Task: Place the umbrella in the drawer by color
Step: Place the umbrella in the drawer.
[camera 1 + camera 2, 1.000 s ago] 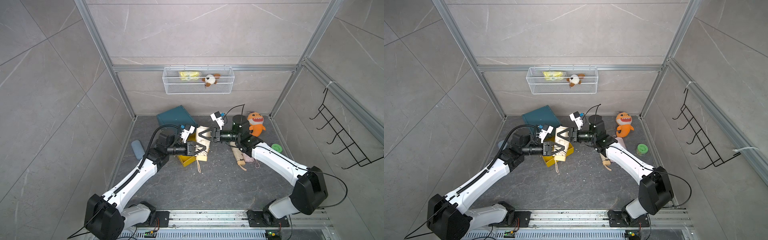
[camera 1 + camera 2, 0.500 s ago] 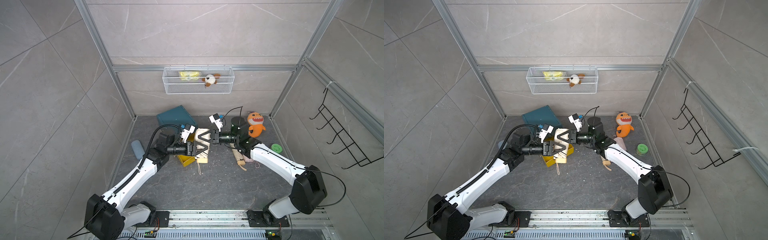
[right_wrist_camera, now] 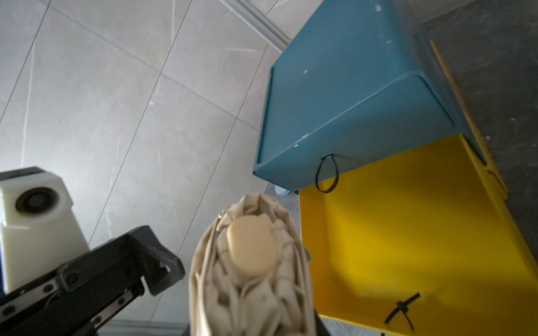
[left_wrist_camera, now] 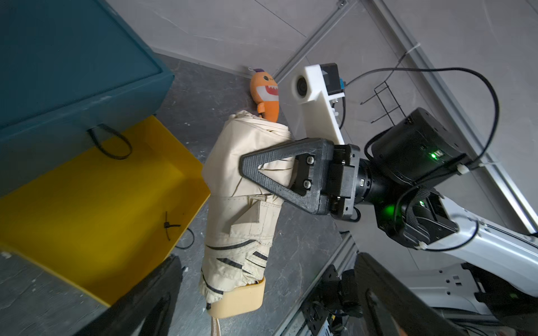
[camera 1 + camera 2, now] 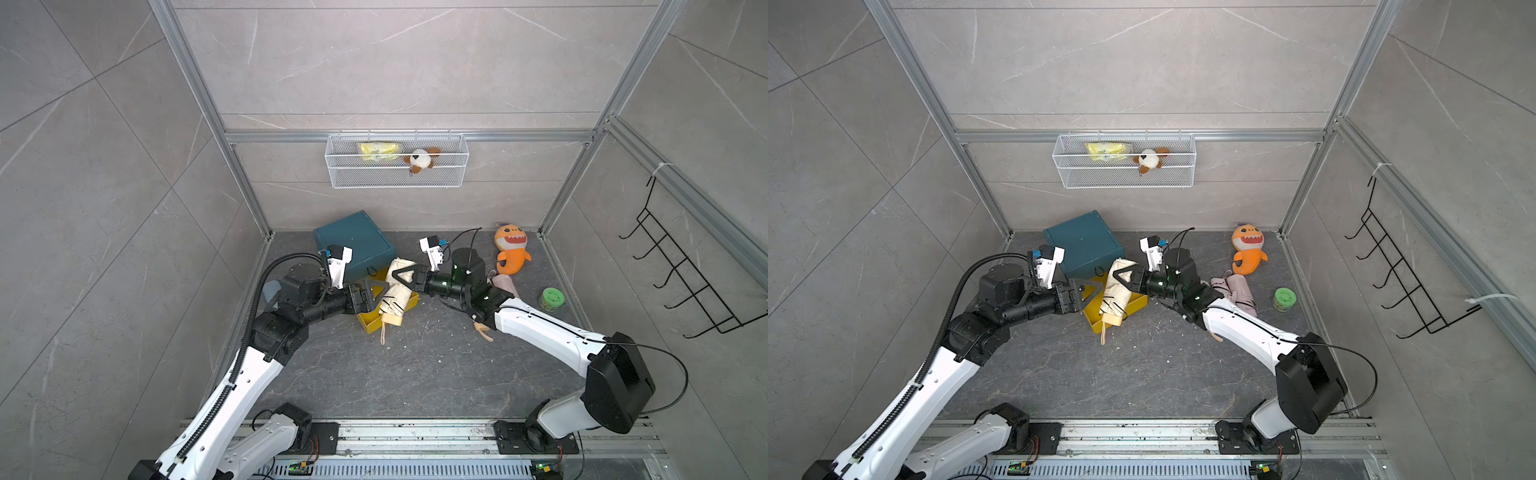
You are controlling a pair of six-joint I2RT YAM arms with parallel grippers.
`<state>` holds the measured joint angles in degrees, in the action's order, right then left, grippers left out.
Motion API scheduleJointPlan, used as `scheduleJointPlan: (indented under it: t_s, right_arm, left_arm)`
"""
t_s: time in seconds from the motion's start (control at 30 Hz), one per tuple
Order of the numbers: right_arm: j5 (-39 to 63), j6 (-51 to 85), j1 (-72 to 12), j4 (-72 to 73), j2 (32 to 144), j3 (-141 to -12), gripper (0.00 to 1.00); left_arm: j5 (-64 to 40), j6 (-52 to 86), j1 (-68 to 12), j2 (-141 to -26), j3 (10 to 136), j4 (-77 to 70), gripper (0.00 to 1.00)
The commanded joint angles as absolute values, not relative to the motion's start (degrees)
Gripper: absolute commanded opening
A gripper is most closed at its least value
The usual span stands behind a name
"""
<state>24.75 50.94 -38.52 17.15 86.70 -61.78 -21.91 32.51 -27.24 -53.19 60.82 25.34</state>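
1. A second earlier the left gripper (image 5: 376,297) was clamped on the cream umbrella (image 5: 395,291). Now its jaws stood spread wide, clear of the cloth, and it had drawn back a little toward its own side.
2. The right gripper (image 5: 404,279), looser around the upper end before, had moved in and closed on the folded canopy. The left wrist view showed one finger (image 4: 279,150) pressed into the fabric.
3. The umbrella's handle end had swung to the left. It hung tilted in the right gripper's hold, handle end toward the near side with its strap (image 5: 382,332) dangling, over the right edge of the open yellow drawer (image 5: 368,322). Whether it touched the drawer could not be told.
4. A teal box (image 5: 357,241) sat over the drawer's back part.
5. The left gripper's open fingers hung over the drawer's left part, just beside the umbrella.
6. A pink umbrella (image 5: 1235,291) lay on the floor, partly under the right arm. An orange plush shark (image 5: 512,251) lay near the back wall, a green tub (image 5: 552,298) sat by the right wall, and a wire basket (image 5: 415,178) hung on the back wall.
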Motion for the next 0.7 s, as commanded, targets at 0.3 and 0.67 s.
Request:
scheduleJointPlan:
  t_s: [0.3,0.67]
  right_arm:
    - [-3.6,58.0,-44.9,36.8,94.8,-60.5,0.24]
    - [-16.5,59.3,-48.3,40.0,99.9,-61.4,0.26]
  left_arm:
    - [-6.9,29.4,-27.2,-48.9,56.7,36.2,0.96]
    - [-5.1,29.3,-27.2,-45.7,54.2,37.0,0.96]
